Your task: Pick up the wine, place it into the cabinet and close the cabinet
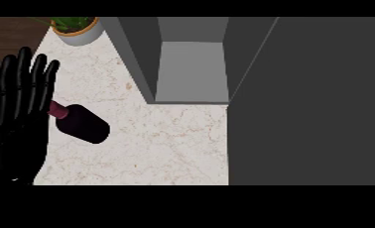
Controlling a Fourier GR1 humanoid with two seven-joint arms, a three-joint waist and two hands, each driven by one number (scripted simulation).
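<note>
A dark red wine bottle (pixel 83 123) stands upright on the pale marble counter (pixel 161 142), neck pointing up-left in the view. My left hand (pixel 22 103) stands at the view's left edge, fingers straight and pointing up, just left of the bottle's neck and overlapping it. The hand holds nothing. A grey cabinet (pixel 192 73) stands open at the counter's back, its inside bare. Its door (pixel 307 98) is swung out and fills the right of the view. My right hand does not show.
A potted green plant (pixel 77 28) in a white pot stands at the back left corner, next to the cabinet's left wall. Dark wood shows beyond the counter's left edge.
</note>
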